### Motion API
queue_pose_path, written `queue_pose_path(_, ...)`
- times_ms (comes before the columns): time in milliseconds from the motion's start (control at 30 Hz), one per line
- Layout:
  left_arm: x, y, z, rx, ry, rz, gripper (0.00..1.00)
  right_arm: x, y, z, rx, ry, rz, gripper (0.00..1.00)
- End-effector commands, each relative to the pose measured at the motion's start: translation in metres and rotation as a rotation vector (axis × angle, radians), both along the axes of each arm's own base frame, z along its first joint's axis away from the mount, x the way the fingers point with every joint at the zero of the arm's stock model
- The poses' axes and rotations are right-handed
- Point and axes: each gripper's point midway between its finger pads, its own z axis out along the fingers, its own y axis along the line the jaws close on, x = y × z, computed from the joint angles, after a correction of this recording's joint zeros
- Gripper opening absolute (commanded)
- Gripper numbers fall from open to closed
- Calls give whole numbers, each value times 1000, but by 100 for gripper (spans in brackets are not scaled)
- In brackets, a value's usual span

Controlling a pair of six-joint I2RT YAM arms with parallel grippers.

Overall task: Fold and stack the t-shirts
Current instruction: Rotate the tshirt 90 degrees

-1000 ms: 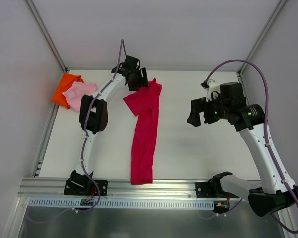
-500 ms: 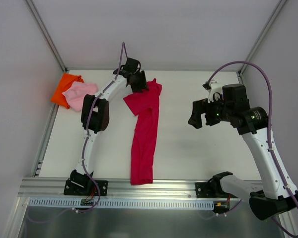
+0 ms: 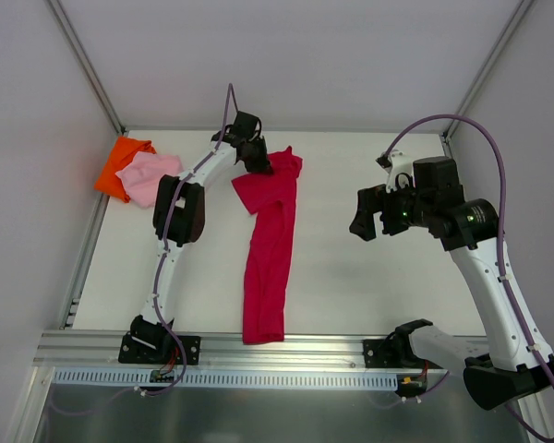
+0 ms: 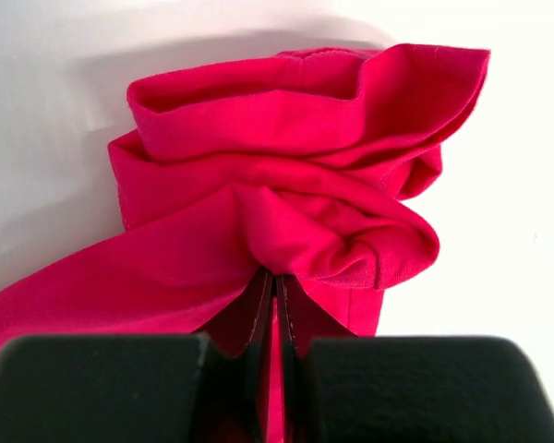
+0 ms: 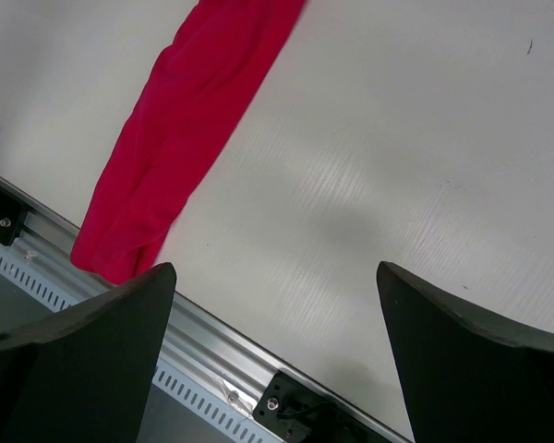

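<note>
Left end effector [image 4: 275, 295]: pinching crimson t-shirt [image 3: 270, 249] at its bunched 12 o'clock end; I should carry it low toward 6 o'clock. Right end effector [image 3: 367, 214]: spread, 3 o'clock.

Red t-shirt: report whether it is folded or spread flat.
Neither: the red t-shirt lies bunched into a long narrow strip, its far end crumpled and pinched in the shut left gripper.

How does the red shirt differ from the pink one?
The red shirt lies stretched in a long strip; the pink shirt is a small bundle at the far left. The left gripper pinches the red shirt's far end; no gripper holds the pink shirt. The pink shirt overlaps the orange shirt; the red shirt lies alone. Both are plain cloth.
</note>
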Motion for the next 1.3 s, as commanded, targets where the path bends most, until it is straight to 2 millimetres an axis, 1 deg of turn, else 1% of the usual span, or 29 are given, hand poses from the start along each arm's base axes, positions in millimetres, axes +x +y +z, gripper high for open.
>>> queue_pose_path(0,10,-10,41,-76,-89,-37,0,-3,4,7,18,-30,35,96)
queue_pose_path(33,10,-11,48,-83,-105,-40,0,-4,4,6,20,-27,37,97)
queue_pose_path(67,13,-13,62,-96,-140,-39,0,-5,5,5,21,-24,40,97)
queue_pose_path(133,16,-16,76,-118,-170,-38,0,-5,5,3,24,-19,41,96)
queue_pose_path(233,20,-24,103,-174,-220,-40,0,-6,6,1,27,-15,45,96)
queue_pose_path(333,23,-32,123,-230,-253,-50,0,-6,7,-1,29,-9,48,97)
queue_pose_path(467,21,-39,139,-277,-270,-60,0,-7,9,-4,31,4,55,96)
queue_pose_path(533,20,-45,146,-301,-281,-74,0,-7,10,-4,35,5,60,96)
queue_pose_path(633,18,-54,146,-338,-271,-88,0,-7,11,-5,36,10,63,96)
queue_pose_path(800,15,-65,136,-351,-247,-104,0,-7,11,-4,36,11,64,96)
queue_pose_path(1033,7,-79,104,-344,-175,-129,0,-9,9,-3,30,4,63,97)
queue_pose_path(1133,4,-84,97,-339,-160,-138,0,-9,10,-3,31,7,66,96)
queue_pose_path(1167,3,-85,91,-336,-147,-137,0,-9,10,-3,31,9,67,97)
queue_pose_path(1200,3,-84,88,-327,-141,-126,6,-10,10,-2,33,6,70,97)
queue_pose_path(1233,3,-83,84,-324,-127,-119,24,-10,10,-3,33,9,70,97)
queue_pose_path(1267,1,-81,76,-307,-107,-111,46,-10,11,-3,36,10,75,96)
